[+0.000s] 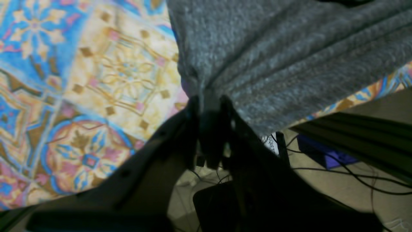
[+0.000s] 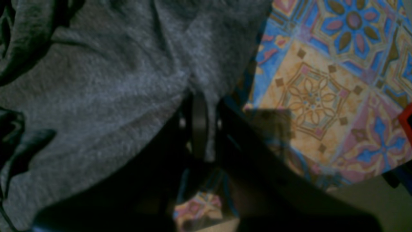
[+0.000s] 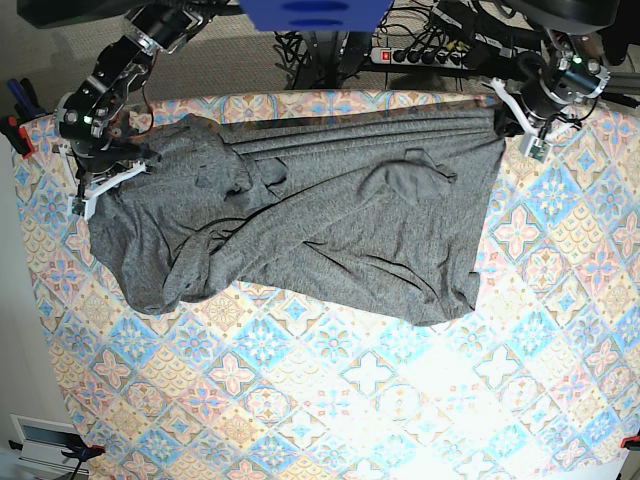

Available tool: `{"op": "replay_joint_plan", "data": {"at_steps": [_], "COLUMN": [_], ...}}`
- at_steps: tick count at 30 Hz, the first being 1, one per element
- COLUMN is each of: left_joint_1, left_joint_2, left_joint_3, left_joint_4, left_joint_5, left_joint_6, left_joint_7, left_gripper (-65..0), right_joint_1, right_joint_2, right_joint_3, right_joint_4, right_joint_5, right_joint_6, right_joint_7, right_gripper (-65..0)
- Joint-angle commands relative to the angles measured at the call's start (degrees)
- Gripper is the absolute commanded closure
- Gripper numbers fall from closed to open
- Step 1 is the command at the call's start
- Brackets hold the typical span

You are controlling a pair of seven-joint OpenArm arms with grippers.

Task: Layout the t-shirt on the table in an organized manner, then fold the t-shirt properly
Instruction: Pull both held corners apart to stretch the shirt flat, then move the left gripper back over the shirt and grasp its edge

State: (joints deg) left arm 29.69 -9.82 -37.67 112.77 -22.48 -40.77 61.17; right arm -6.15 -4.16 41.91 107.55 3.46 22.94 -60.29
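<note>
The dark heather-grey t-shirt (image 3: pixel 310 220) lies stretched and wrinkled across the far half of the table (image 3: pixel 330 400), with folds bunched at its left side. My left gripper (image 1: pixel 209 98) is shut on a corner of the t-shirt (image 1: pixel 289 58) at the table's far right edge; in the base view the left gripper (image 3: pixel 522 118) sits at the shirt's top right corner. Over at the far left, my right gripper (image 2: pixel 201 96) is shut on a pinch of the t-shirt (image 2: pixel 103 87), and the base view shows the right gripper (image 3: pixel 100 168) at the shirt's left edge.
Cables and a power strip (image 3: pixel 430 52) lie on the floor beyond the table's far edge. Red clamps (image 3: pixel 18 135) hold the cloth at the left edge. A blue object (image 3: pixel 315 12) hangs above the far edge. A white box (image 3: pixel 40 440) sits at lower left.
</note>
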Motion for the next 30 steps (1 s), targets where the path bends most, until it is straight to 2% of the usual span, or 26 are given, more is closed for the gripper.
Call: {"op": "replay_joint_plan", "data": {"at_steps": [1, 7, 12, 16, 22, 25, 30], "left_joint_1": [0.2, -0.3, -0.9, -2.0, -7.1, -9.3, -10.4], "left_joint_2": [-1.0, -1.3, -1.4, -1.9, -1.8, -1.0, 1.3], "left_joint_3": [-1.7, -3.4, -3.5, -3.5, -3.1, 3.3, 16.7], "left_joint_4": [1.4, 4.4, 4.6, 4.5, 4.5, 4.5, 4.5], "left_joint_5": [1.8, 1.7, 1.9, 2.2, 2.3, 2.3, 2.3], "left_joint_6": [0.8, 0.8, 0.8, 0.8, 0.8, 0.8, 0.8], "left_joint_7": [0.2, 4.0, 4.1, 4.3, 12.1, 14.6, 14.3], "left_gripper": [-4.0, -4.0, -4.0, -4.0, -4.4, -6.7, -12.1], "right_joint_1": [0.6, 0.5, 0.5, 0.9, 0.9, 0.9, 0.9], "right_joint_2": [1.0, 1.2, 1.0, 0.9, 0.9, 0.9, 0.9], "right_joint_3": [0.5, 0.9, 1.4, 1.4, 1.3, 1.3, 1.2], "right_joint_4": [1.3, 2.5, 4.8, 4.8, 4.8, 4.8, 4.7], "right_joint_5": [-1.0, -1.5, -8.1, -9.2, -9.3, -9.3, -9.3], "right_joint_6": [-0.7, -0.7, -0.7, -0.7, -0.7, -0.7, -0.7], "right_joint_7": [2.0, 2.0, 1.9, 1.9, 2.3, 2.3, 2.4], "right_gripper": [0.0, 0.0, 0.0, 0.0, 0.0, 0.0, 0.0]}}
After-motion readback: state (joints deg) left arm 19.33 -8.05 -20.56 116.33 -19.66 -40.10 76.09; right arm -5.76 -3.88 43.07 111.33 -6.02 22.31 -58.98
